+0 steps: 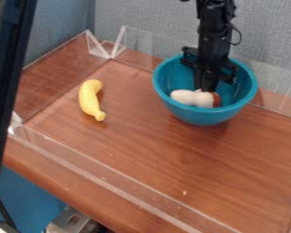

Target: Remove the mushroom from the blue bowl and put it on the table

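Lying on its side inside the bowl (204, 88) by the table's (173, 155) far right edge, the mushroom (191, 97) runs left-right, gripper (210, 86) pressed together over its right end, banana (92, 99) well apart, left.

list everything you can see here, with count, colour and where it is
bowl: 1, teal-blue, right rear part of the table
mushroom: 1, cream-white with a reddish patch, inside the bowl
banana: 1, yellow, lying on the table left of the bowl
table: 1, reddish-brown wood grain
clear walls: low, transparent, along the table's edges
arm: 1, black, reaching straight down into the bowl
hand: 1, black, shut, down in the bowl at the mushroom; whether it grips the mushroom cannot be told
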You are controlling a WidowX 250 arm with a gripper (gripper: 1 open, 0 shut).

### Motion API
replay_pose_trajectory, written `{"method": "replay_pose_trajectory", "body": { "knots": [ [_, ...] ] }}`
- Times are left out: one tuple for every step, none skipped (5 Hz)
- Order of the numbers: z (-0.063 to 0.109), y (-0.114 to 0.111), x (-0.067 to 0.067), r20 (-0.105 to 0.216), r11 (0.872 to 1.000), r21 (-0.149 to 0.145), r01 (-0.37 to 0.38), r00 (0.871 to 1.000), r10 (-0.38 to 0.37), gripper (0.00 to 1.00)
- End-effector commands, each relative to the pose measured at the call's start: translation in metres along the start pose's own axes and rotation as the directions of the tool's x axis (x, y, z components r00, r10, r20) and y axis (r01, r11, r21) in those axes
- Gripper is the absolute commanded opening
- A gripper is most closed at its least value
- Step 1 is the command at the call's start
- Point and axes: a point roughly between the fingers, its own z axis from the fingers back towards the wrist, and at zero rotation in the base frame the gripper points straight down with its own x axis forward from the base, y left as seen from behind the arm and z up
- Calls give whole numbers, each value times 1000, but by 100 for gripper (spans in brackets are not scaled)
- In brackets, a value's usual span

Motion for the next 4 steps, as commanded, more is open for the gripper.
{"method": "replay_pose_trajectory", "body": {
  "knots": [
    [5, -4, -3, 17, 1000, -4, 23, 1000, -23, 0],
    [26, -5, -5, 54, 1000, 1, 21, 998, -21, 0],
    [53, -5, -8, 102, 1000, 11, 17, 995, -18, 0],
    [83, -5, -14, 157, 1000, 23, 13, 987, -16, 0]
  ]
}}
